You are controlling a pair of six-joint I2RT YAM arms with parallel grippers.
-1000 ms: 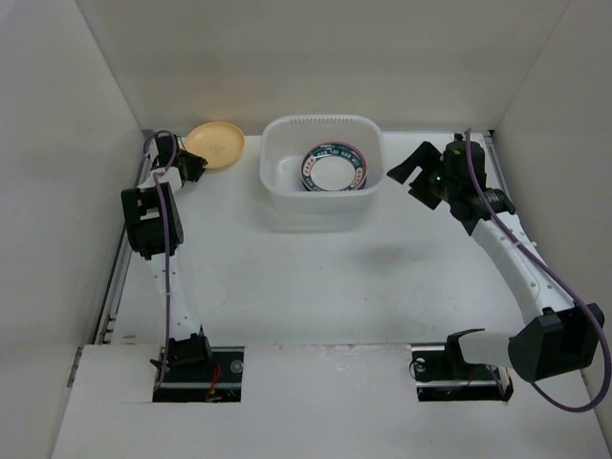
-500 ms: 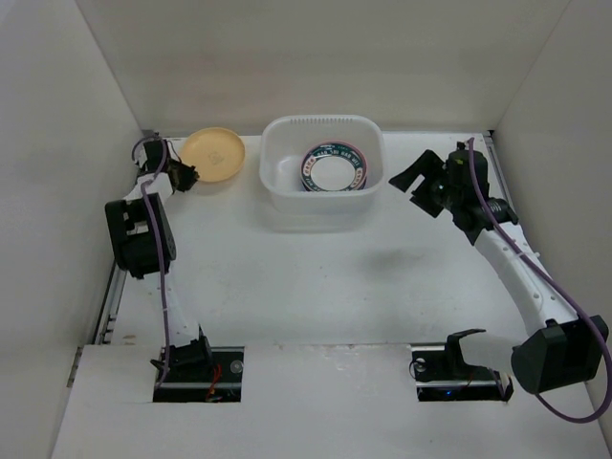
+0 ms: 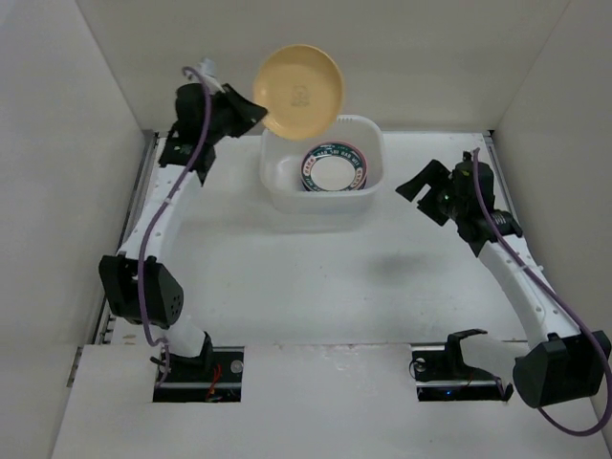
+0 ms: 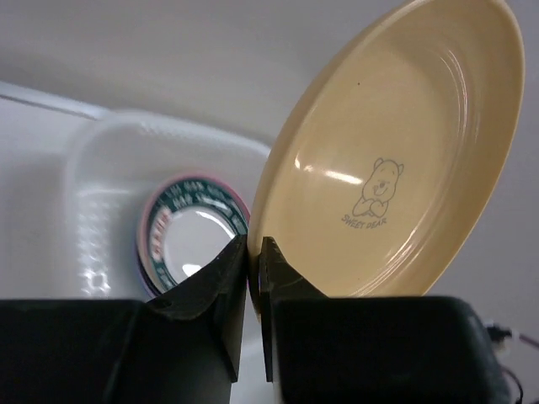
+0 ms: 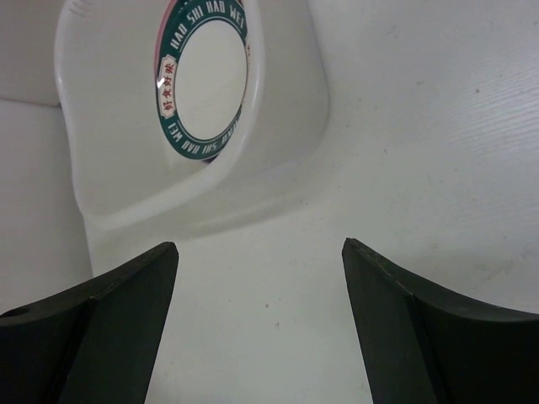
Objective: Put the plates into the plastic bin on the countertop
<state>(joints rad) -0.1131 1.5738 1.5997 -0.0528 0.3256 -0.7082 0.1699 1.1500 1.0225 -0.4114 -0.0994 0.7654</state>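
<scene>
Top: left end effector (image 3: 251,110) pinches yellow plate (image 3: 298,93) by the rim, tilted above back-left corner of bin (image 3: 320,212); left wrist: thin edge grip, so level it and lower gently onto stack (image 4: 189,231); right wrist: right end effector (image 5: 259,247) wide, empty, near bin.

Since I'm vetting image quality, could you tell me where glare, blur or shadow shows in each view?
Top view: evenly lit and sharp, with a faint shadow on the countertop. Left wrist view: the yellow plate is crisp with a glare streak; the bin behind is soft, with a bright spot. Right wrist view: lettering on the patterned plate is legible; the right gripper is nearly silhouetted.
</scene>
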